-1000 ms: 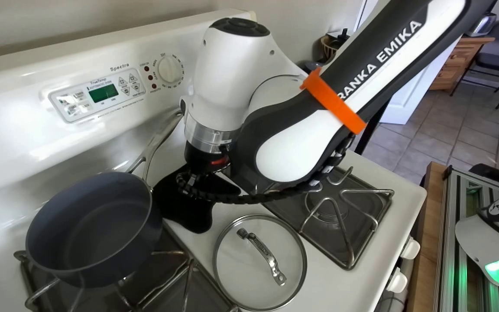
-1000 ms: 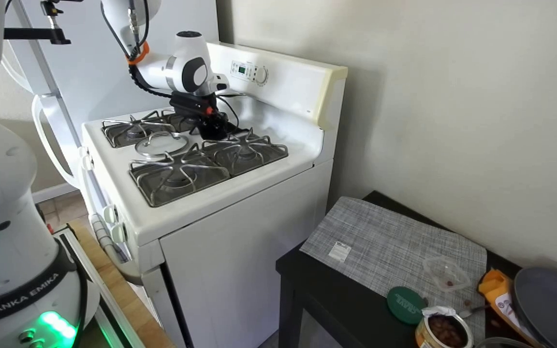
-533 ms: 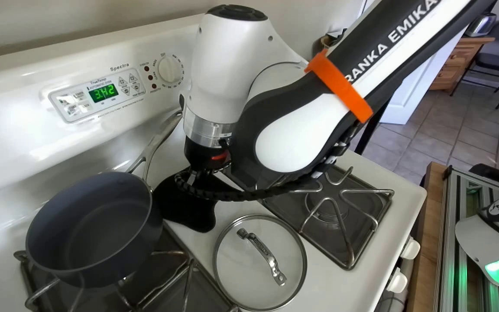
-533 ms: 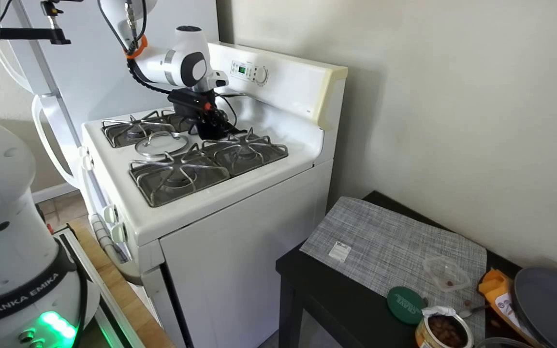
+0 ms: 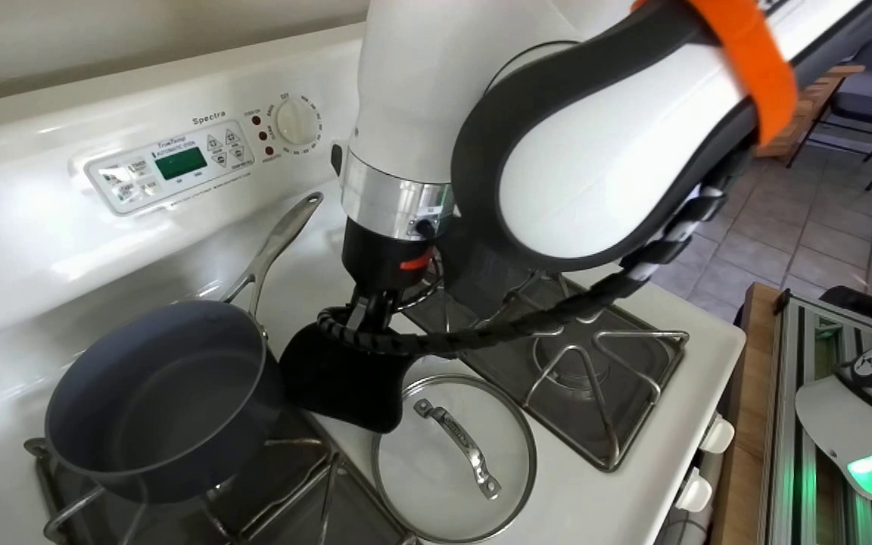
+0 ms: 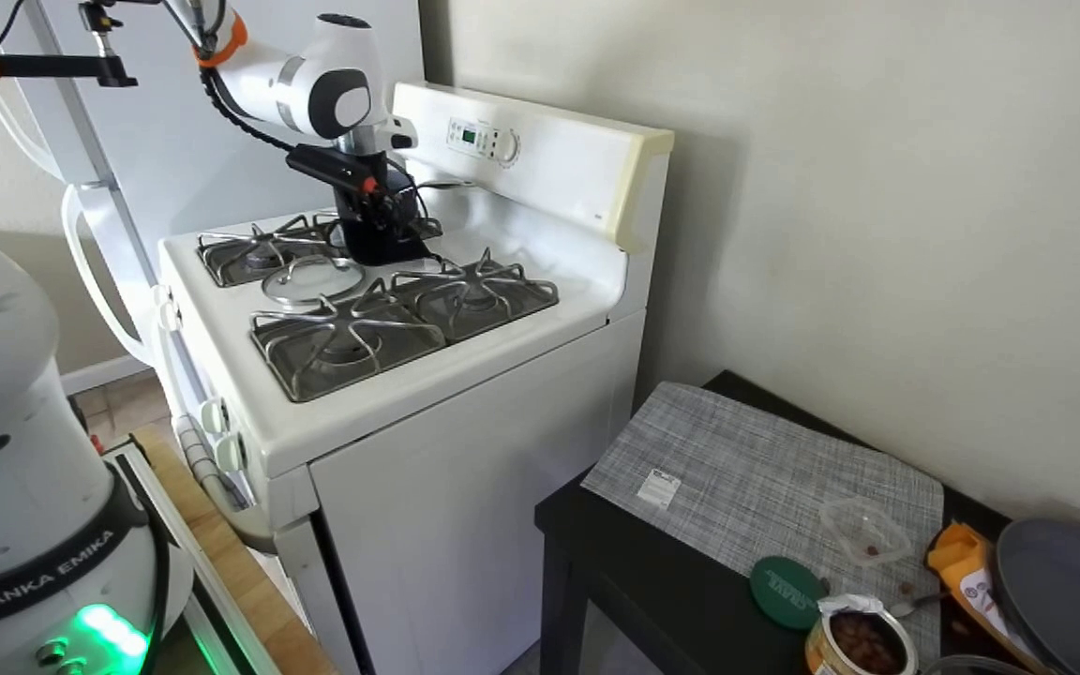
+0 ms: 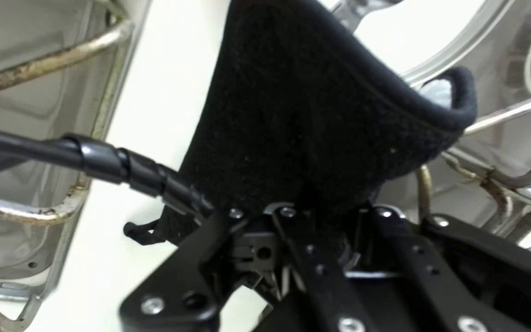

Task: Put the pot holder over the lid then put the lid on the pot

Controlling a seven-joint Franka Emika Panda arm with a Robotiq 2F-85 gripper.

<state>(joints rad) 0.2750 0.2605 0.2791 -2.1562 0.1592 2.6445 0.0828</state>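
The black pot holder (image 5: 345,378) hangs from my gripper (image 5: 372,314), which is shut on its upper part; both also show in an exterior view, the pot holder (image 6: 381,248) below the gripper (image 6: 390,208). In the wrist view the pot holder (image 7: 302,115) fills the space ahead of the fingertips (image 7: 327,212), one edge curled. The glass lid (image 5: 455,454) lies handle up on the stove between the burners; the pot holder's lower corner overlaps its rim in view. It also shows in an exterior view (image 6: 310,281). The uncovered pot (image 5: 163,401) stands on a burner beside the pot holder.
Metal grates (image 5: 587,371) stand beside the lid and under the pot. The pot's long handle (image 5: 277,238) points toward the stove's back panel (image 5: 35,189). A black side table (image 6: 615,553) with a grey mat, an open can and a pan stands beside the stove.
My gripper has moved with the pot holder away from the back panel, toward the lid. The pot holder's lower corner now overlaps the lid's rim in view. The lid and pot have not moved.
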